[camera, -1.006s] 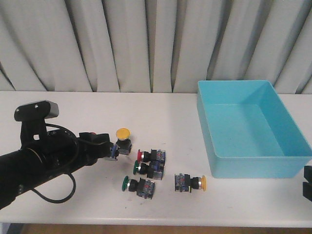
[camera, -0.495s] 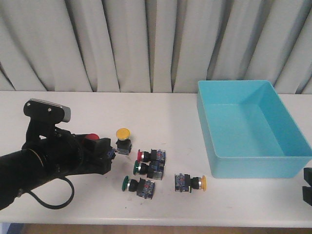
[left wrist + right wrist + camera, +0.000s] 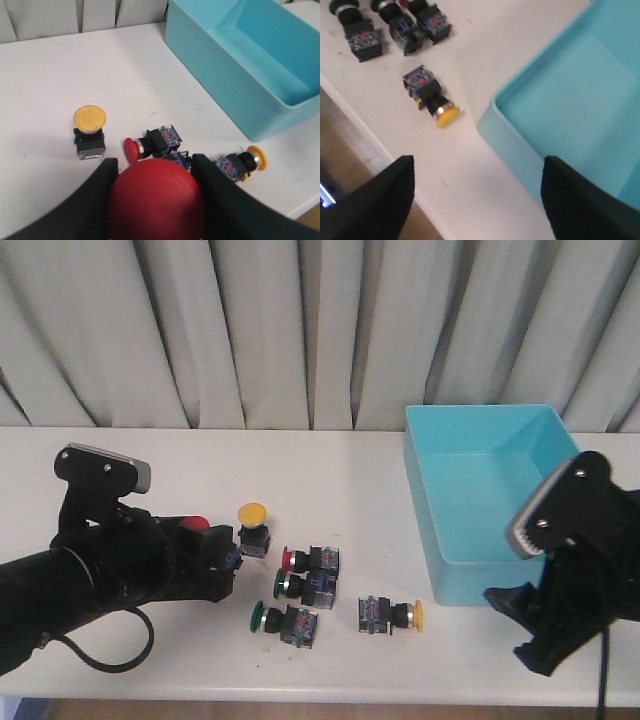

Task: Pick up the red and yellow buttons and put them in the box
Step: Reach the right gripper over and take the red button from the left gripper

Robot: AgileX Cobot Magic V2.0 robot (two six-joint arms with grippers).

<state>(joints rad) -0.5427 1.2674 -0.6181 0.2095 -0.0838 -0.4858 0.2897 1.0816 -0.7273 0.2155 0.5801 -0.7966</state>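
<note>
Glossy red button [image 3: 156, 204] clamped in left hand [image 3: 155, 200]; right hand [image 3: 475, 200] spread open.

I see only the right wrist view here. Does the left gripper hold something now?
Observer: Yes. The left gripper is shut on the red button; its wide red cap fills the space between the fingers.
Operator: And the yellow button with the wide cap, where is it?
Observer: The yellow button stands upright on the table, cap up, just beyond the left gripper and apart from it.
Operator: Is anything in the box already?
Observer: No. In the front view the box shows a bare floor; the right gripper is open, in front of its near right corner.
</note>
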